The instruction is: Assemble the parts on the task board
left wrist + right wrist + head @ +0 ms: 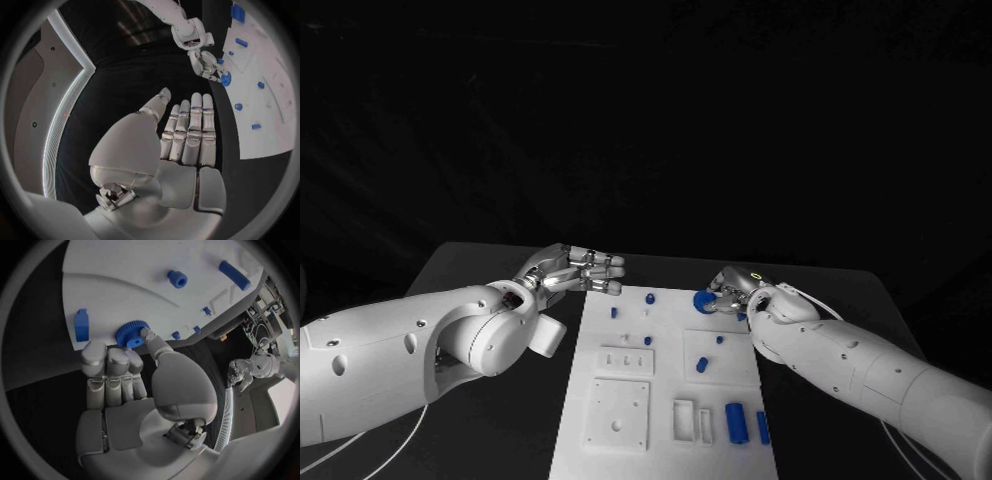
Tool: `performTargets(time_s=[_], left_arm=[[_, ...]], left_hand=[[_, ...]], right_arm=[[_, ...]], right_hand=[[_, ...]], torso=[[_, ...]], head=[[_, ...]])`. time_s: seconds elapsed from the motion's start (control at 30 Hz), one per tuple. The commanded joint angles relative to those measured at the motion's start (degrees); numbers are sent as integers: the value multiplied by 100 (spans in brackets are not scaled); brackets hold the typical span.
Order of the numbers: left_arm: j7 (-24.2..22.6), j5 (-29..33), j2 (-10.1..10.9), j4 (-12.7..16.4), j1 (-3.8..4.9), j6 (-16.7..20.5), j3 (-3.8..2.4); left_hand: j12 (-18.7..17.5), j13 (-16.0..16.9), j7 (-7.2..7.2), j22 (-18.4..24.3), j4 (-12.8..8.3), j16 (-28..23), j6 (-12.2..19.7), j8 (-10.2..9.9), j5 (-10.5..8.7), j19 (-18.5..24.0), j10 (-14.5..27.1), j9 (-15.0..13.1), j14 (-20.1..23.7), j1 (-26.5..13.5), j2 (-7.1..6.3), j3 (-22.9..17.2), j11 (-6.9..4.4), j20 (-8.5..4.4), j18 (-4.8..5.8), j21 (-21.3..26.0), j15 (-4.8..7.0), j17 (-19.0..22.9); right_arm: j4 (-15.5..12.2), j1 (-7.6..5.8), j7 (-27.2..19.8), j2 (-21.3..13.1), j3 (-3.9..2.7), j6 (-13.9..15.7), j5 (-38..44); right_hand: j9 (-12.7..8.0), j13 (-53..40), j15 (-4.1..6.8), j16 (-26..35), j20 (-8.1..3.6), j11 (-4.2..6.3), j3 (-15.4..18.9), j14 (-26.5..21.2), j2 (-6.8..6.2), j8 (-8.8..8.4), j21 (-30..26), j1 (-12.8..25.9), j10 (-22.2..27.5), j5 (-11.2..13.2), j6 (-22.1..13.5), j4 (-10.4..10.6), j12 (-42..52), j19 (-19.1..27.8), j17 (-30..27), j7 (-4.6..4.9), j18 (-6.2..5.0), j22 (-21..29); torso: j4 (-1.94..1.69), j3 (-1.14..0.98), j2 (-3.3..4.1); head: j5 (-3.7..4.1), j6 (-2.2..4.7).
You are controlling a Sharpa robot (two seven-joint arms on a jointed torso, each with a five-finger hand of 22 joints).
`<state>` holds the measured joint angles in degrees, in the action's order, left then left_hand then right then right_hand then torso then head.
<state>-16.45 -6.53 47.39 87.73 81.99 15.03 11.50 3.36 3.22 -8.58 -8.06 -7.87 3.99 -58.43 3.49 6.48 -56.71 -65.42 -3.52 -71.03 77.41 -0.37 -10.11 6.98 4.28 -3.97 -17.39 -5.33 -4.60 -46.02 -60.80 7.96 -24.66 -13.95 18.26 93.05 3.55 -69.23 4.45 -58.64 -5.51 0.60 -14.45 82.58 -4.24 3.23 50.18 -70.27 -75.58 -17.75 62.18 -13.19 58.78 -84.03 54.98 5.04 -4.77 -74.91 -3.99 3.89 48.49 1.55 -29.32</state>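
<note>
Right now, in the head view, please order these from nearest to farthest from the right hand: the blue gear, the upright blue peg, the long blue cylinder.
1. Blue gear, at the right hand's fingertips.
2. Upright blue peg, far end of the board, toward the left hand.
3. Long blue cylinder, near end of the board.

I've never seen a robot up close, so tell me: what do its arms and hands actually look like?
Both arms are smooth, glossy white shells with rounded joints and small dark dots. The left arm trails thin white cables near its elbow; the right arm carries a thin white cable too. Each ends in a silver, segmented, metal-looking hand: the left hand and the right hand, which shows a small yellow-green ring mark.
</note>
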Motion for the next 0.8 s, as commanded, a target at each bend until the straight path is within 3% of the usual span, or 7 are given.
performTargets(time_s=[0.03,0.33,0.43,0.5,0.57,0.8], left_arm=[[-31,-26,-8,8,4,-91,-3],[-33,-26,11,26,4,-82,-3],[-32,-25,25,34,4,-76,-3],[-33,-25,33,42,5,-72,-3],[-33,-25,43,51,5,-68,-3],[-32,-25,77,81,6,-54,-4]], left_hand=[[0,9,17,5,-17,-25,36,16,0,-34,36,-4,26,-22,-8,21,2,4,8,-19,4,8],[0,9,17,5,-17,-25,36,16,0,-34,36,-4,26,-22,-8,21,2,4,8,-19,4,8],[0,9,17,5,-17,-25,36,16,0,-34,36,-4,26,-22,-8,21,2,4,8,-19,4,8],[0,9,17,5,-17,-25,36,16,0,-34,36,-4,26,-22,-8,21,2,4,8,-19,4,8],[0,9,17,5,-17,-25,36,16,0,-34,36,-4,26,-22,-8,21,2,4,8,-19,4,8],[0,9,17,5,-17,-25,36,16,0,-34,36,-4,26,-22,-8,21,2,4,8,-19,4,8]], right_arm=[[-49,40,67,19,39,52,453],[-403,41,155,-40,102,553,920],[-610,41,202,-74,108,693,1005],[-772,41,254,-106,110,792,1072],[-942,41,318,-139,111,886,1131],[-1447,41,487,-187,112,1101,1277]], right_hand=[[10,-14,33,-42,-34,51,-113,15,-3,31,58,42,-15,56,294,-25,52,-113,9,-26,45,-609],[12,-70,55,-74,-58,79,-523,19,-129,32,223,105,-84,22,476,59,117,-119,12,-74,64,-632],[12,-82,59,-81,-60,82,-500,21,-147,32,247,95,-100,129,493,118,132,-122,11,-81,66,-636],[12,-86,61,-82,-61,84,-462,22,-150,32,261,91,-112,459,514,170,138,-125,8,-94,68,-638],[12,-90,64,-87,-65,87,-429,22,-176,33,277,36,-123,546,528,258,140,-128,3,-97,73,-640],[13,-93,72,-93,-76,92,-525,20,-275,34,326,-30,-139,624,542,421,129,-137,-17,-105,81,-649]], torso=[[-5,-5,-10],[0,-10,-14],[4,-13,-15],[6,-10,-17],[2,-7,-16],[3,-8,-10]], head=[[2,-16],[-4,0],[-9,4],[-13,6],[-15,14],[-30,32]])
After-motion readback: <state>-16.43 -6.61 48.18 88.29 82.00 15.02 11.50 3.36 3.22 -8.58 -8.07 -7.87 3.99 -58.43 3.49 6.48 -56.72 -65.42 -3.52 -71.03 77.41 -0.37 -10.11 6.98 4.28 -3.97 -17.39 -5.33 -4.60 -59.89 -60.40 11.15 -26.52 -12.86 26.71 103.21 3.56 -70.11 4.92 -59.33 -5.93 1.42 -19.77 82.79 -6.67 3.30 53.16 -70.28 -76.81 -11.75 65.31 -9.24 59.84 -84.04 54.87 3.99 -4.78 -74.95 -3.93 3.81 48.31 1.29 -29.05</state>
